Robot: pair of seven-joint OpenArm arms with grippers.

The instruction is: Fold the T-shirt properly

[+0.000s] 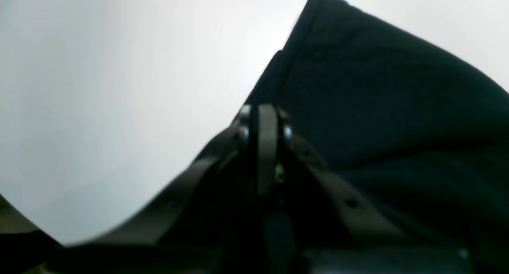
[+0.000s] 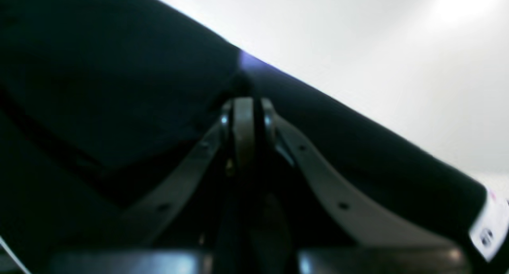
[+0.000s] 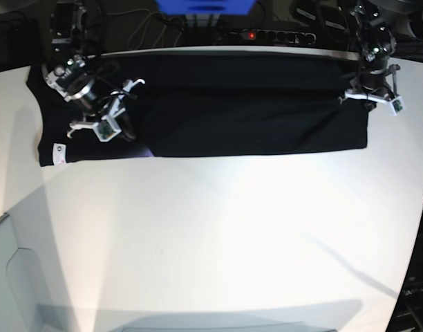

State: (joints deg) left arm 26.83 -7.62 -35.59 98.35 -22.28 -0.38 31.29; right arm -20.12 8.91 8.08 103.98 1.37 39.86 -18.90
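My right gripper (image 2: 247, 107) is closed: in the right wrist view its two fingers meet at the tips, pressed into the black fabric of the T-shirt (image 3: 232, 111) close to the shirt's near edge. Whether fabric is pinched between the tips cannot be determined from that view. A small purple patch (image 2: 248, 61) shows at the fabric edge just beyond the tips, and a white label (image 3: 58, 153) sits at the shirt's corner, visible at the lower right of the wrist view and at the shirt's lower left corner in the base view.

My left gripper (image 1: 265, 121) is also closed, tips together at the edge of the shirt where layered hems run away from the fingers. Again, a grip on the fabric cannot be confirmed.

In the base view, my right arm (image 3: 87, 93) stands over the left end of the shirt and my left arm (image 3: 374, 69) over the right end. The shirt lies as a long horizontal band across the far part of the table (image 3: 218, 228), with a lengthwise fold line visible along its middle.

The table is white, smooth and brightly lit, with soft shadows near its front edge. Behind the table: a blue box (image 3: 204, 7), a black power strip (image 3: 267, 34) with a red light, and loose cables (image 3: 156, 28).
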